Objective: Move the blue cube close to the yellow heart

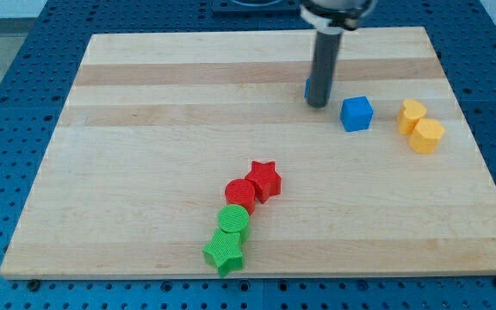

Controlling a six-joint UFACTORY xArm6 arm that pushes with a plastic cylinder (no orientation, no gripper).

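The blue cube (356, 113) sits on the wooden board (145, 129) at the view's upper right. Two yellow blocks lie just to its right, touching each other: the upper one (412, 114) looks like the heart, and the lower one (426, 135) looks six-sided. A small gap separates the blue cube from the upper yellow block. My tip (318, 104) rests on the board just left of the blue cube, a short gap away. A second blue block (307, 88) peeks out behind the rod's left side, mostly hidden.
A chain of touching blocks runs diagonally at the lower middle: a red star (264, 179), a red cylinder (240, 195), a green cylinder (233, 220) and a green star (225, 251). The board lies on a blue perforated table.
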